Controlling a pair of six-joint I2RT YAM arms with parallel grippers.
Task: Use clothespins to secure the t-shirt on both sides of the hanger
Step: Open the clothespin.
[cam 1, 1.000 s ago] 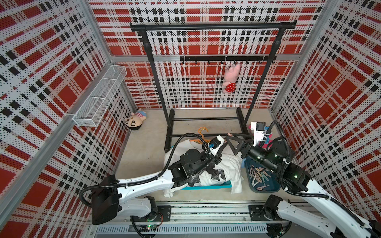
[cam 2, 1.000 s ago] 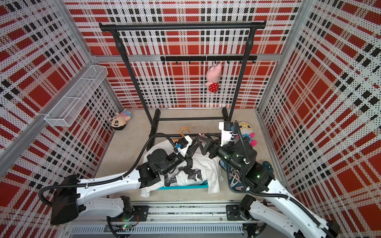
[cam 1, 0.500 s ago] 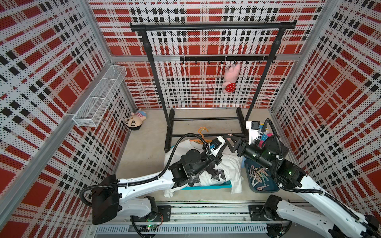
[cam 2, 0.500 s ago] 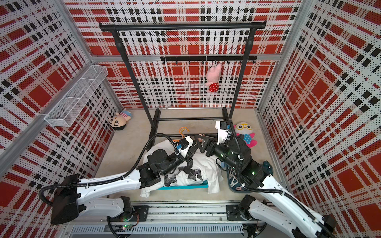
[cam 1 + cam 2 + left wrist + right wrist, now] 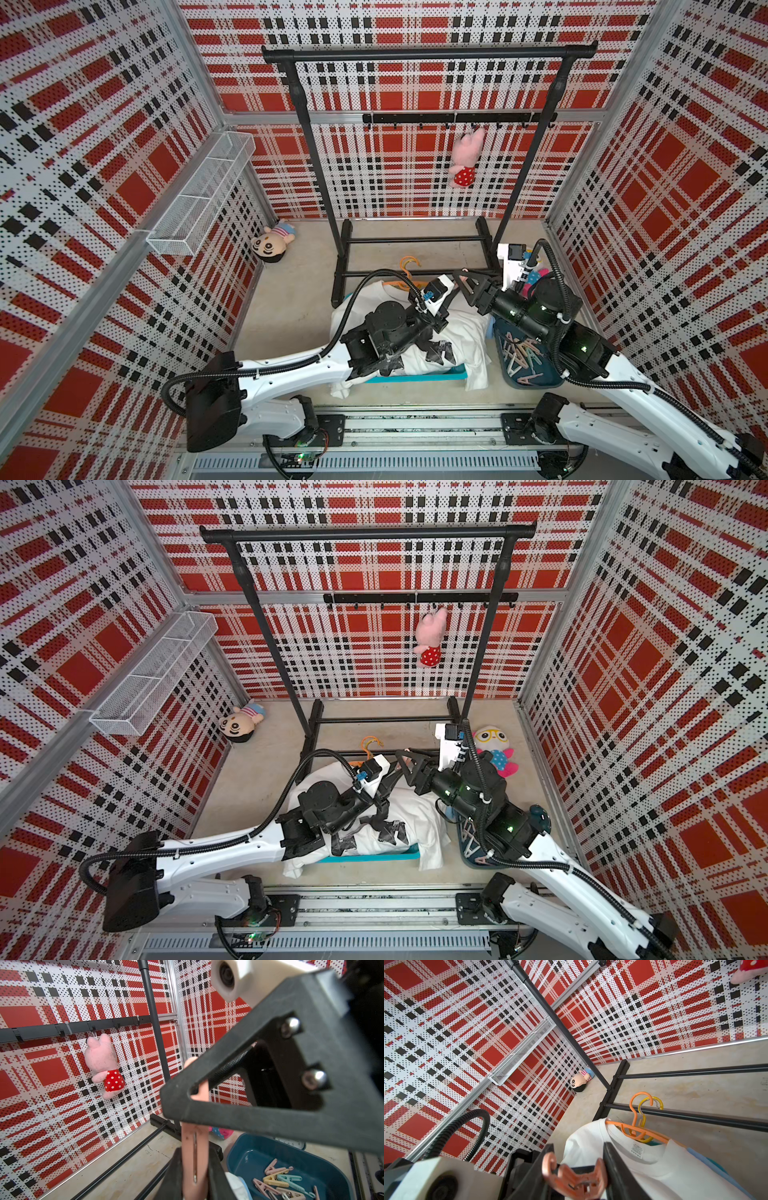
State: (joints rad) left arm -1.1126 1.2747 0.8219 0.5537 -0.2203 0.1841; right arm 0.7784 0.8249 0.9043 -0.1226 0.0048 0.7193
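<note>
Left claw [image 5: 196, 1151] is pinching a pink peg [image 5: 195, 1167] by its lower half, jaws nearly together, and holding the other end up between the jaws of the right claw [image 5: 577, 1157]. That one is sitting narrow-ish on either side of the peg's splayed end. It's right up against the peg in the right wrist view, but I honestly can't tell if it's squeezing or just bracketing it. Looks like a handoff to me.

Where stuff is: in a top view the shirt [image 5: 465, 336] is lying draped over a teal bin at 6 o'clock from the rack [image 5: 415, 53]. Its collar is pointing to 12 and the orange hanger [image 5: 615, 1123] is sitting in the neck. The held peg is hanging over the shirt's 1 o'clock corner, and I'm not seeing any peg clipped on the hanger yet. Spare pegs [image 5: 278, 1180] are lying in the blue bin [image 5: 259, 1153] at 3 o'clock of the shirt.

Handling-wise, I'm guessing the peg is featherlight, stiff and smooth plastic with a spring fighting back. Squeeze it off-centre and it's probably twisting or popping out. I'd be grabbing the two splayed tails square-on and leaving the mouth free. The shirt is soft and floppy, so the mouth needs to be biting cloth and hanger arm together at the shoulder.
</note>
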